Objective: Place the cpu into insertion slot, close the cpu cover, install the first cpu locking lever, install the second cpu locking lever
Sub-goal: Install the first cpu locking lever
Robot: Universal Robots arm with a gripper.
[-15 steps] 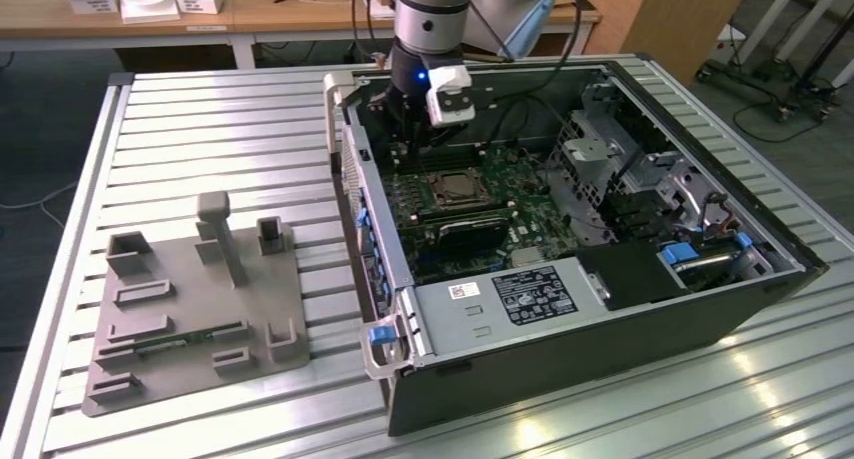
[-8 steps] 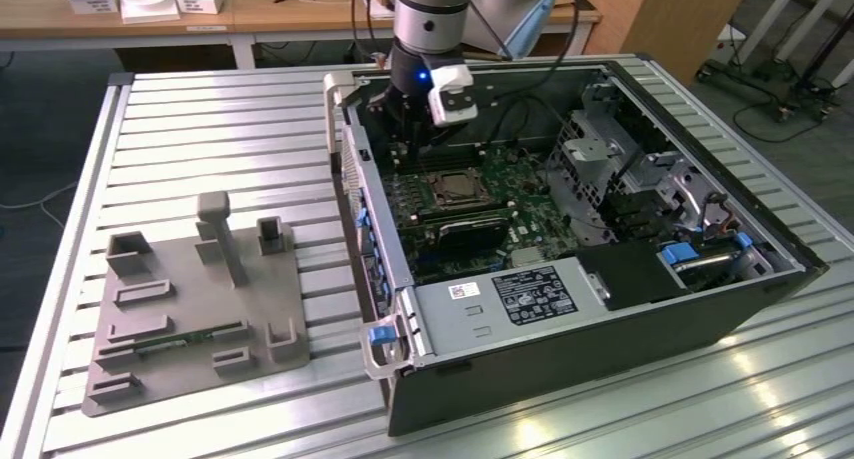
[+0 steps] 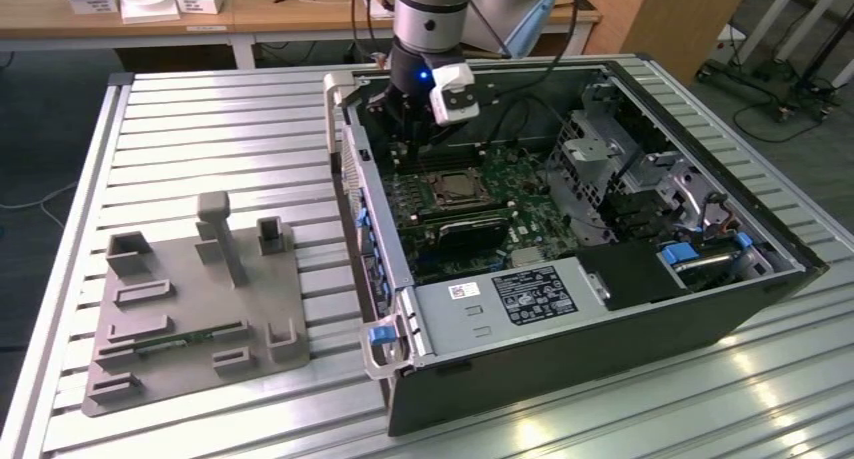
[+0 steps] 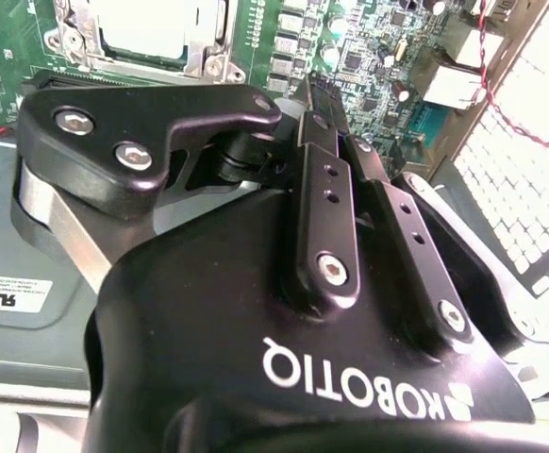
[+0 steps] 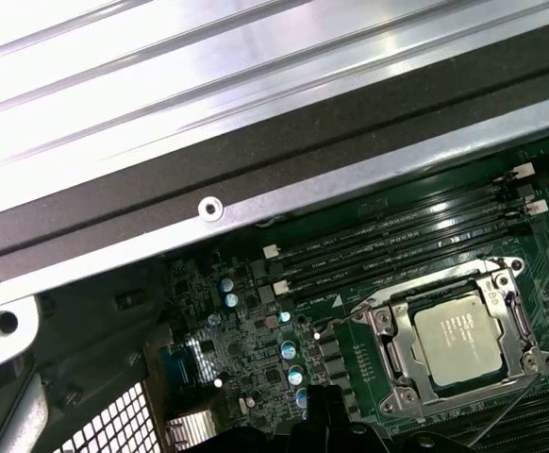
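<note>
Already the small silver-topped square cpu (image 5: 458,335) sits beneath its thin silver cpu cover (image 5: 408,347), levers unclear, black claw (image 5: 326,404) pinched together, empty.

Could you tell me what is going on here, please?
A robot arm's gripper is down inside an open computer case, above the green board beside the insertion slot. The cpu already lies in that slot, with the cpu cover framing it. I cannot tell whether the locking levers are fastened.

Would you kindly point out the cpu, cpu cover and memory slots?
cpu (image 5: 458,335), first wrist view, centre of metal top.
cpu cover (image 5: 395,357), first wrist view, frame's side bar.
memory slots (image 5: 397,241), first wrist view, mid-slot.
</note>
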